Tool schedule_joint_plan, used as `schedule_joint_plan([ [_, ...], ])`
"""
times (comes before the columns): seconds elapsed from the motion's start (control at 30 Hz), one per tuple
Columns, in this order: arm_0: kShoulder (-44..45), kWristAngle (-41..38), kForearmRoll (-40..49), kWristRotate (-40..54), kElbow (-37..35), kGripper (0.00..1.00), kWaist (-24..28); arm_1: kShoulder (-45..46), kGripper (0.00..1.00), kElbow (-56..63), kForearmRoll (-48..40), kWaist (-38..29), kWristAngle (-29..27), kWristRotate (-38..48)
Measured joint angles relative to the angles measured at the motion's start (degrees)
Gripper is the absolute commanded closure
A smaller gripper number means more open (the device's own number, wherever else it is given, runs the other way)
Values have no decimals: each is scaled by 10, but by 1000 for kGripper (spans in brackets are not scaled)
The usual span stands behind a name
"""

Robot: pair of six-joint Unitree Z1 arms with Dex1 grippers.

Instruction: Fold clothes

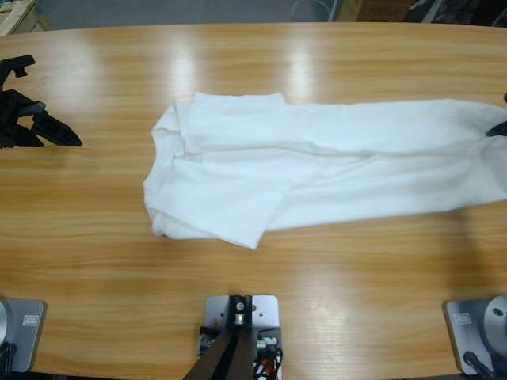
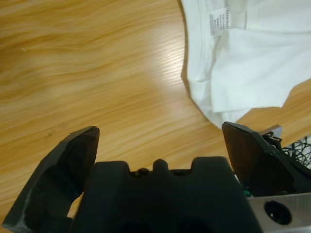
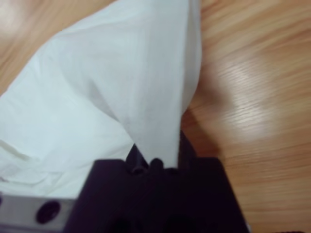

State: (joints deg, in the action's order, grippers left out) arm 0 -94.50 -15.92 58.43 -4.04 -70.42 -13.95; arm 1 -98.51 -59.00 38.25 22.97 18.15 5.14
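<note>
The shirt (image 1: 317, 170) lies across the middle of the table (image 1: 238, 63), stretched out long from left of centre to the right edge of the high view. Its left part is doubled over: a flap with a pointed corner overlaps the body near the front, and a second layer lies along the rear edge. The right part runs out as a single flat band.

Progress, as a judgement: folding has begun but is not finished. The sides appear turned in, giving a long, narrow shape. A crosswise fold to shorten the band is probably what remains.

The right gripper (image 3: 155, 155) is closed on the shirt's right end; cloth rises out of its pinched jaws in the right wrist view. The left gripper (image 2: 160, 141) holds nothing. Its jaws stand wide apart over bare wood, near the collar end but not touching it.

View differences:
- The high view shows the whole layout. It shows the right gripper only as a dark sliver at the right edge.
- The right wrist view confirms the grasp.
- The left wrist view shows the neck label (image 2: 218, 22) inside the collar, which the high view does not resolve.
</note>
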Motion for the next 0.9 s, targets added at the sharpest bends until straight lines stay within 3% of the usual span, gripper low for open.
schedule_joint_plan([
  [0.3, 0, -13, 0, 0, 0, 23, 0, 9, 1000, -152, 131, -56, -3, 0],
  [0.9, 0, -21, 0, 0, 0, 23, 1, -7, 1000, -366, 242, -366, -46, 101],
])
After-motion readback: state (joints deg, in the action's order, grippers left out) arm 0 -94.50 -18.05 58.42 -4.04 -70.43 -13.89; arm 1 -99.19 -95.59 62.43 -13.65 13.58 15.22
